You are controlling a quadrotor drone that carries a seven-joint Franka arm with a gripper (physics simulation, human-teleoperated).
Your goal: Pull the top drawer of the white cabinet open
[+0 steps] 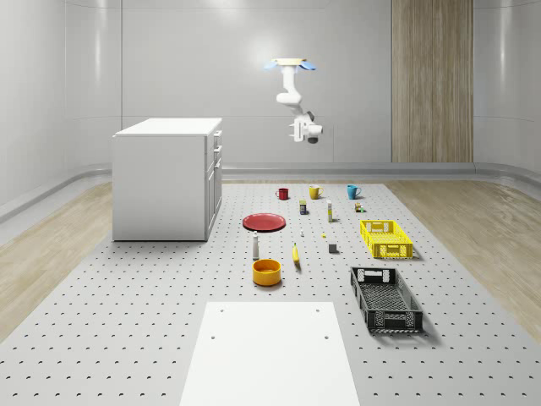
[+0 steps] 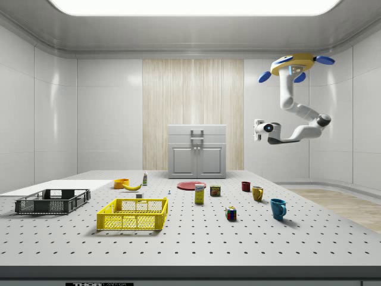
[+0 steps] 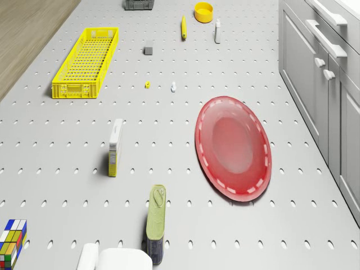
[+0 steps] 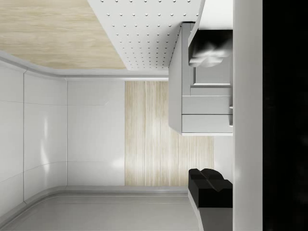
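Perforated floor (image 1: 127, 321) separates the hovering drone (image 1: 292, 63) from the white cabinet (image 1: 165, 182). Its gripper (image 1: 296, 130), whose state I cannot tell, could miss the top drawer (image 2: 197, 131) handle and strike the front

Drone (image 2: 296, 64) aloft, arm bent, claw (image 2: 258, 130) sideways at mid-height

- A simulated robotics test room: pale panelled walls with one vertical wood-grain panel (image 1: 431, 80).
- A grey perforated floor plate (image 1: 127, 321) carries scattered test props: a yellow mesh crate (image 1: 385, 238), a red plate (image 1: 265, 222), coloured mugs.
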